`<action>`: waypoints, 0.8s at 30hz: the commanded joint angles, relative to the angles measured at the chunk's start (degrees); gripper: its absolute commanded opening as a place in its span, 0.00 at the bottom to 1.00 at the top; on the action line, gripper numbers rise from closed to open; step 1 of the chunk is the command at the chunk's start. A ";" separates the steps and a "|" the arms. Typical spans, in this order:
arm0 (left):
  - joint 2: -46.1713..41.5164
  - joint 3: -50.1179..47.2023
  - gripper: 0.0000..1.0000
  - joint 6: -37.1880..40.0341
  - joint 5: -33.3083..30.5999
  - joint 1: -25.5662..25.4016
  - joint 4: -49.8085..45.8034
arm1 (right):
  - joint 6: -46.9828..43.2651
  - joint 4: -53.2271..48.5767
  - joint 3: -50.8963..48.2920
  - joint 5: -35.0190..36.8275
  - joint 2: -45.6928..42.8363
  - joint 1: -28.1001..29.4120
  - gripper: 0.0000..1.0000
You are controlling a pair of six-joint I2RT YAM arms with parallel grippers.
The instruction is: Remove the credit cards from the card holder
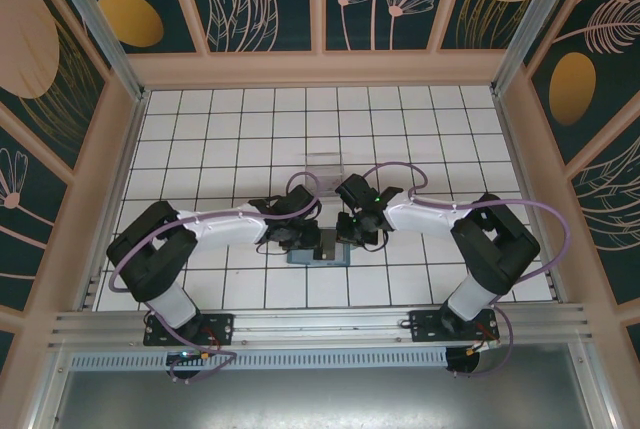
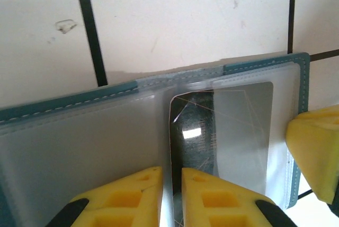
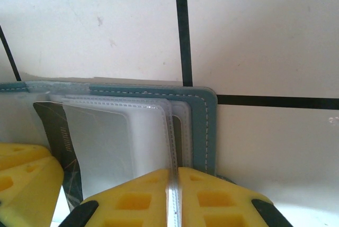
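Observation:
The teal card holder [image 1: 318, 253] lies open on the tiled floor between my two grippers. In the left wrist view its clear sleeves spread out from the teal cover [image 2: 265, 64], and a black credit card [image 2: 212, 132] sits partly inside one sleeve. My left gripper [image 2: 171, 172] is shut on that card's near left edge. My right gripper [image 3: 174, 173] is shut on the stitched edge of a clear sleeve [image 3: 122, 142], next to the teal cover [image 3: 205, 126]. The black card [image 3: 57, 132] shows at the left there. A thin olive strip [image 3: 180, 137] under the sleeves may be another card.
A see-through plastic box [image 1: 322, 164] stands just behind the grippers. The right gripper's yellow finger [image 2: 315, 150] sits at the holder's right edge, and the left gripper's finger [image 3: 24, 179] shows at lower left. White tiles [image 1: 220, 129] surround the holder, with patterned walls on three sides.

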 commanded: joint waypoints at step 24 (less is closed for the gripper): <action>-3.91 -9.81 0.30 -3.63 13.74 5.06 15.67 | 0.83 -1.95 -0.72 1.72 -0.80 0.31 0.14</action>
